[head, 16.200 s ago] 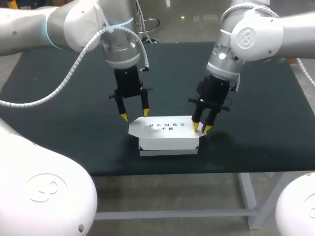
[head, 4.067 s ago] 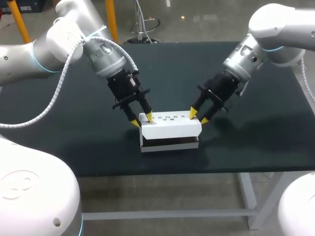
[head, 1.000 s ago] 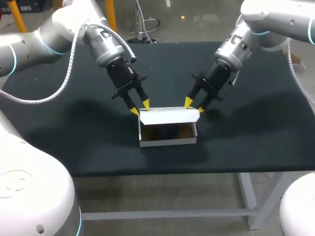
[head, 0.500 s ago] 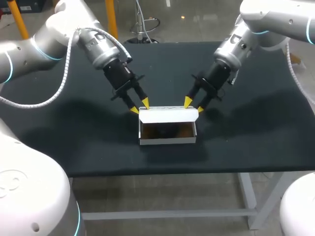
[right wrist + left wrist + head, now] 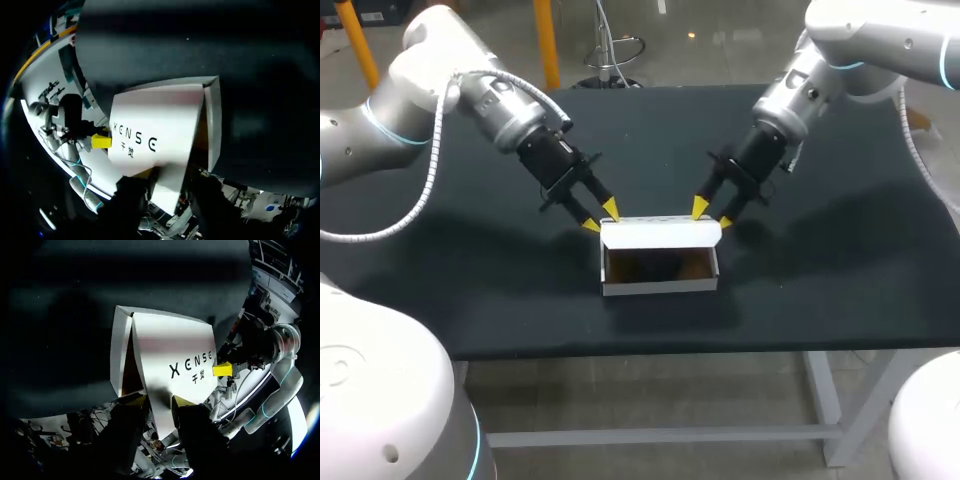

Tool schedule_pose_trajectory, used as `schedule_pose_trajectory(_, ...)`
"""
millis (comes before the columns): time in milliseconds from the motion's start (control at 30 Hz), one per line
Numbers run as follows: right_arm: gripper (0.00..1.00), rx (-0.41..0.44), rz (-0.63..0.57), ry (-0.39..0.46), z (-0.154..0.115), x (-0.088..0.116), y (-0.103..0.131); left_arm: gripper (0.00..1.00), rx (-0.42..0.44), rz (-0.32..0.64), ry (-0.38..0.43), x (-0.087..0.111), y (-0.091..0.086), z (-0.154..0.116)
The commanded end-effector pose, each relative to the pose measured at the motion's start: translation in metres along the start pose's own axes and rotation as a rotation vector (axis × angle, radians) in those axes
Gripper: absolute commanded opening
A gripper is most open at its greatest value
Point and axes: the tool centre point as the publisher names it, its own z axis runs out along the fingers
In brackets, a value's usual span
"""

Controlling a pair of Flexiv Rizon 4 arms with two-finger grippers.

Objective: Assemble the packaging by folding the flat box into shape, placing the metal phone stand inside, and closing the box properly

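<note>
The white box [image 5: 660,285] stands folded into shape near the middle of the bench's [image 5: 440,250] front edge, with its lid [image 5: 660,233] slanting forward over the box, still open at the front. The left tool [image 5: 599,216] pinches the lid's left end and the right tool [image 5: 712,214] pinches its right end. I cannot tell whether the phone stand lies in the shadowed brown inside. What remains, I judge, is lowering and tucking the lid. Only the two tools crowd its path.

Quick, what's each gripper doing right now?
Left gripper: shut on the white cardboard box lid.
Right gripper: shut on the same lid.
</note>
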Motion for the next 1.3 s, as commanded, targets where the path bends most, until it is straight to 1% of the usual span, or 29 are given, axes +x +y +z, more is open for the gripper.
schedule_pose_trajectory(33,0.40,0.012,0.000,-0.002,0.0016,0.0048,0.0044,0.32,0.010,-0.008,0.030,-0.0008,0.0028,0.0035)
schedule_pose_trajectory(133,0.40,0.012,-0.001,-0.002,0.0017,0.0049,0.0044,0.27,0.009,-0.011,0.045,-0.0007,0.0016,0.0028)
schedule_pose_trajectory(300,0.40,0.013,0.000,0.000,0.0016,0.0047,0.0046,0.26,0.013,-0.012,0.064,-0.0006,0.0012,0.0018)
schedule_pose_trajectory(467,0.40,0.014,0.000,0.000,0.0016,0.0046,0.0048,0.22,0.013,-0.013,0.073,-0.0005,0.0004,0.0010)
schedule_pose_trajectory(667,0.40,0.015,0.001,0.001,0.0018,0.0045,0.0051,0.22,0.018,-0.016,0.082,-0.0010,-0.0001,0.0005)
schedule_pose_trajectory(967,0.40,0.018,0.002,0.003,0.0023,0.0032,0.0058,0.19,0.027,-0.019,0.092,-0.0029,-0.0005,0.0007)
schedule_pose_trajectory(1300,0.40,0.019,0.005,0.002,0.0024,0.0022,0.0065,0.20,0.033,-0.020,0.101,-0.0074,-0.0013,0.0027)
